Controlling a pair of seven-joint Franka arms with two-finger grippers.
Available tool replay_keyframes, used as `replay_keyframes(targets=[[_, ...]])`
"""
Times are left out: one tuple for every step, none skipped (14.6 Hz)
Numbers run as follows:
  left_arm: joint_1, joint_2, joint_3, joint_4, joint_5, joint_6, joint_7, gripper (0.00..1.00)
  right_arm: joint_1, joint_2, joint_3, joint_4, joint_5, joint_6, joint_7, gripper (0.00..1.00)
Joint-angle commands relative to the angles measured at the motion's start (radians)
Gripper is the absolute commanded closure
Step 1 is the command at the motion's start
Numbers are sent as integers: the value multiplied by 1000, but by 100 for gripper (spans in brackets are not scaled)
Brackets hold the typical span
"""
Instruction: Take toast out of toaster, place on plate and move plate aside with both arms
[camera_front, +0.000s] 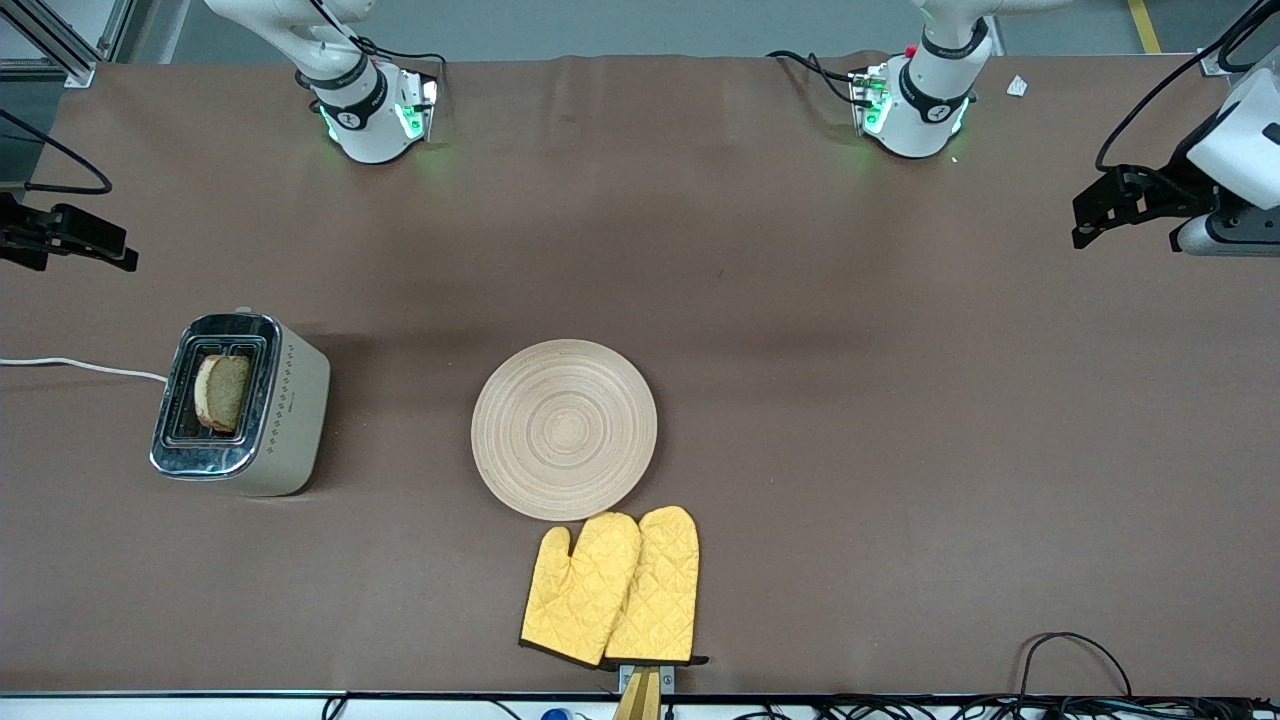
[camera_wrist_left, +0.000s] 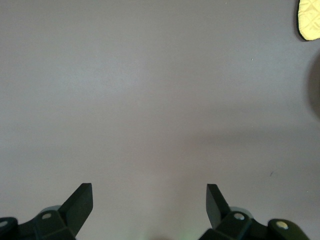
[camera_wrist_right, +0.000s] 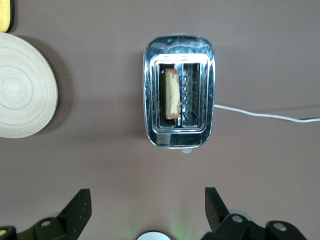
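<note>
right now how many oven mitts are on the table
2. Both mitts lie side by side, touching, nearer the front camera than the plate: one mitt toward the right arm's end, the other mitt toward the left arm's end. None seems hidden.

Toast (camera_front: 222, 391) in toaster (camera_front: 240, 405) (plate (camera_front: 564, 429) beside)

left arm: black two-finger left gripper (camera_wrist_left: 149, 200) raised at its end of the table, fingers apart
right arm: black two-finger right gripper (camera_wrist_right: 147, 202) raised, fingers apart
</note>
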Motion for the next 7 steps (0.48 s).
replay_keyframes(targets=[[8,12,-4,24,-6,-18,14,0,-11,-12,5,63,-11,0,1,0],[8,12,-4,25,-4,-18,14,0,-9,-12,5,62,-1,4,-2,0],[6,12,-4,28,-4,-18,14,0,-6,-14,5,48,12,27,-2,0],[3,12,-4,33,-4,-18,14,0,-8,-32,5,0,20,44,-2,0],[2,12,-4,34,-4,-18,14,0,-9,-59,5,-37,23,75,-2,0],[3,12,-4,34,-4,-18,16,0,-6,-66,4,-47,23,84,-2,0],[3,12,-4,36,-5,-18,17,0,-8,-64,5,-47,23,84,-2,0]])
